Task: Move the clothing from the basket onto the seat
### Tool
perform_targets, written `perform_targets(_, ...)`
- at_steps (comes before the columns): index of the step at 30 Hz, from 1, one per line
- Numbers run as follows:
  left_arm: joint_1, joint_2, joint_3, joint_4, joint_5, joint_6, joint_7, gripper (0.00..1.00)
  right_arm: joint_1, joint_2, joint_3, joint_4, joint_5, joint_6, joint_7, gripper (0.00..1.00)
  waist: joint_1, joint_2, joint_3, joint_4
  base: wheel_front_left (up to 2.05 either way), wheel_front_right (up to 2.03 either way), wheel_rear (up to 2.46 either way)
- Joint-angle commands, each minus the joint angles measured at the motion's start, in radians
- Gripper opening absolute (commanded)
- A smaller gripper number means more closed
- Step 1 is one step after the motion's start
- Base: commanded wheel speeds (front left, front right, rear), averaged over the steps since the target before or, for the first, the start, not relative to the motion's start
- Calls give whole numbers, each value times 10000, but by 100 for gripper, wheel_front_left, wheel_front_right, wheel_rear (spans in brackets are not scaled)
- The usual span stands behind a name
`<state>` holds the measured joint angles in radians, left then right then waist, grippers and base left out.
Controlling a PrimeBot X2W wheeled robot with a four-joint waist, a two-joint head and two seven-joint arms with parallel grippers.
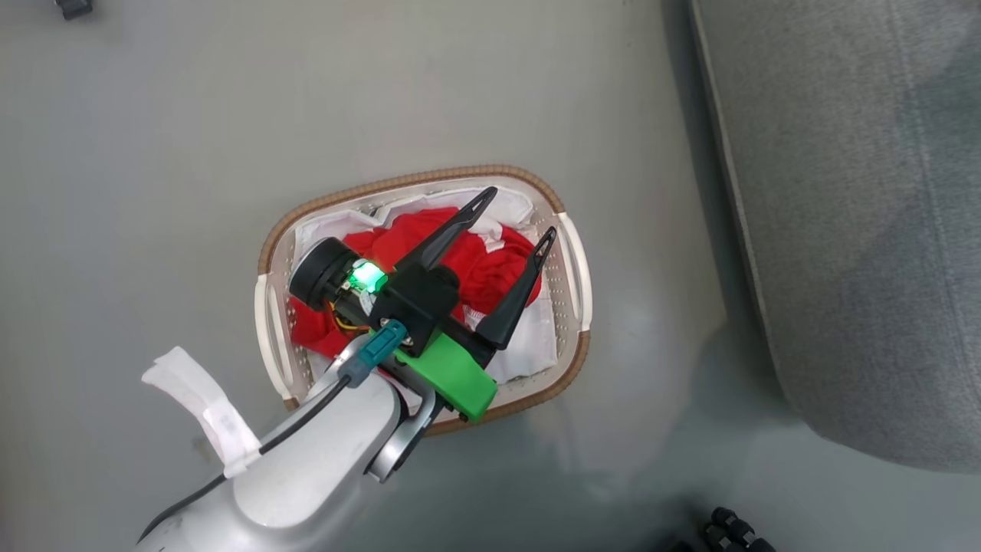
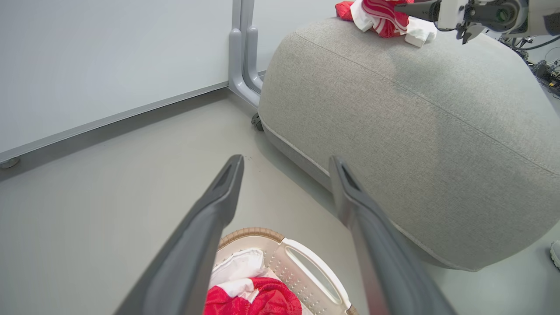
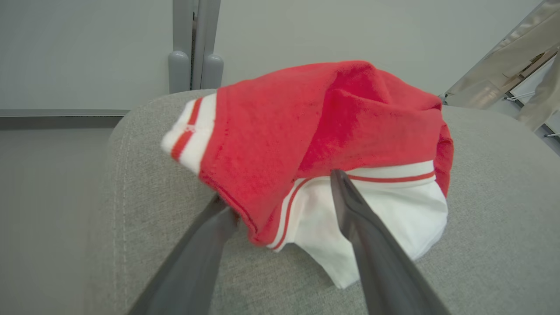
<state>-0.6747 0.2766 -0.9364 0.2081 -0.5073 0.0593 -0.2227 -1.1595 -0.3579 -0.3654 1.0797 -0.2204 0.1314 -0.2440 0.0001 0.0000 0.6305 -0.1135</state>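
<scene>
A red garment (image 1: 498, 264) lies bunched in the oval cream basket (image 1: 429, 180) on the floor, over a white liner cloth (image 1: 529, 345). My left gripper (image 1: 521, 212) hovers open high above it; the left wrist view has its fingers (image 2: 227, 183) spread over the basket's rim (image 2: 253, 232) and the red fabric (image 2: 258, 299). A second red garment with white striped trim (image 3: 306, 131) rests on the grey seat (image 3: 503, 197). My right gripper (image 3: 280, 190) is open, its fingers straddling that garment's near edge. The left wrist view shows this garment (image 2: 385, 17) and right gripper (image 2: 400, 6) atop the seat (image 2: 415, 131).
The seat (image 1: 858, 230) stands right of the basket across a strip of bare floor. A pale wall panel with a grey post (image 2: 243, 52) stands behind the seat, a small caster (image 2: 257, 122) at its foot. Dark parts (image 1: 736, 529) lie at the head view's bottom edge.
</scene>
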Motion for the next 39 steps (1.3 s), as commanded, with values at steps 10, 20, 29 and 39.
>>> perform_targets(10, 421, 246, 649, 524, -332, 315, -316, 100, 1100, 315, 1647, -334, 1123, -14, -217, 100, -1, 0, -1617, -263, 0, 0, 0)
perform_targets(20, 1637, 38, 1866, 970, -795, 471, -433, 100, 1806, 466, 2699, -1238, 2345, -14, -224, 100, -1, 0, -3559, 378, 0, 0, 0)
perform_targets(29, 3768, -49, 3990, 592, -398, 819, -418, 100, 3360, 1149, 3572, -2028, 2999, -14, -225, 100, -1, 0, -4858, 916, 0, 0, 0)
perform_targets(39, 6136, -557, 6359, 191, 93, 729, -419, 100, 6174, 2096, 3866, -3806, 3315, -14, -226, 100, -1, 0, -5756, 1056, 0, 0, 0)
